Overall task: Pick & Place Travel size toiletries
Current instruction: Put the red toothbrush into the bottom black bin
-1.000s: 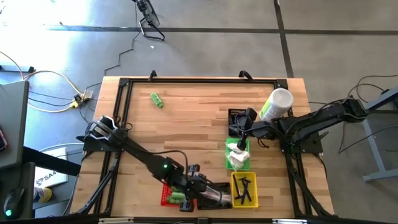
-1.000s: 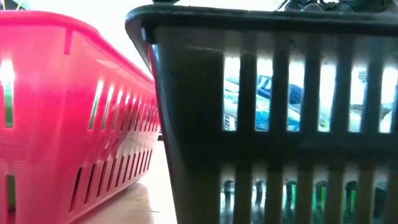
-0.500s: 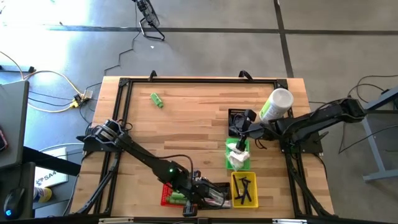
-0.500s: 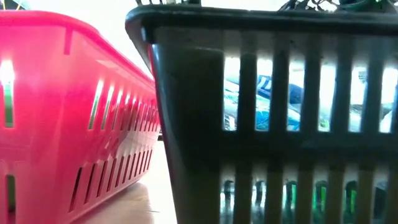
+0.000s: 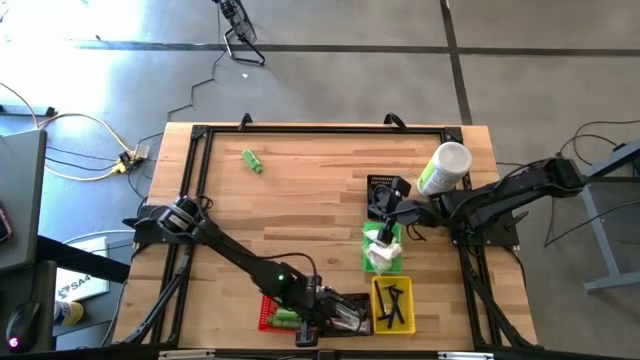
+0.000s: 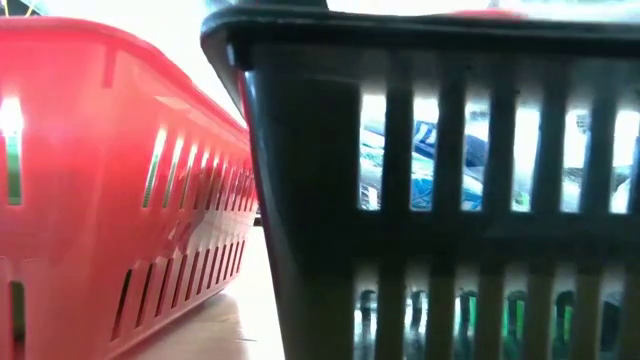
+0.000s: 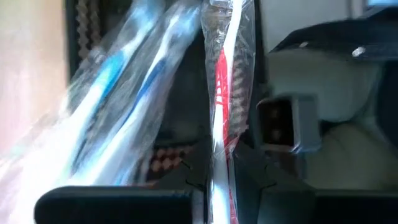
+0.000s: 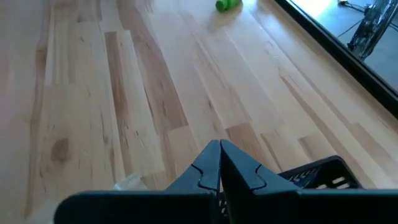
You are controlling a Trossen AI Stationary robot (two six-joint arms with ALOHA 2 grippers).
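Toiletries are lying sorted across a row of slotted plastic baskets along the table's near right part. In the high view, the red basket (image 5: 272,312) is holding green bottles, the yellow basket (image 5: 393,305) thin black razors, and the green basket (image 5: 382,250) white packets; a far black basket (image 5: 380,188) is standing behind that one. One green bottle (image 5: 252,160) is lying alone on the planked wood table (image 5: 300,210), well apart from the rest, with wide bare board around it. The left gripper (image 5: 335,312) is reaching low over clear-wrapped toothbrushes (image 5: 350,318) between the red and yellow baskets, at the near edge. The right gripper (image 5: 388,228) is hovering over the green basket's far end, beside a white canister (image 5: 445,165).

The low view is showing only two basket walls close up: glossy red (image 6: 110,190) and a near black basket (image 6: 440,190), both ribbed with upright slots; blue and green shapes are showing through the black slots, unidentifiable.

The left wrist view is showing what the others hide: the fingers are pinching narrowly on a red toothbrush (image 7: 225,93) in crinkled clear wrap, standing upright, with blue-handled brushes (image 7: 124,106) slanting beside it.

The right wrist view is showing its fingertips (image 8: 219,163) pressed together, holding nothing, above smooth pale boards, with the lone bottle far off near the black frame rail.
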